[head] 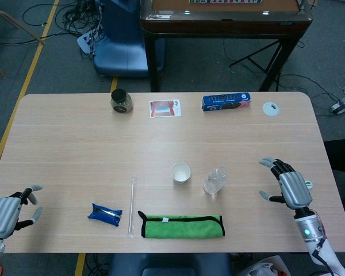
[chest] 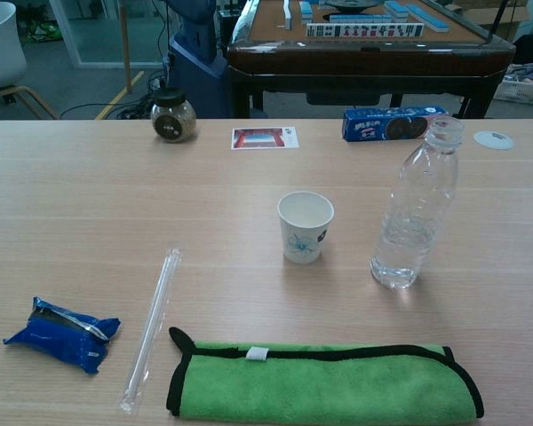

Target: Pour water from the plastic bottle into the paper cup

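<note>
Plastic bottle (chest: 415, 209), label-free, stands beside floral-printed paper cup (chest: 305, 226).

silver-grey left hand (head: 6, 213), matching right hand (head: 290, 188) with dark fingers, green wrist light

The head camera is looking steeply down on the whole table (head: 75, 132) from above its near edge; the chest camera is facing low and close across the shared paper cup (chest: 305, 226) and plastic bottle (chest: 415, 217).
</note>
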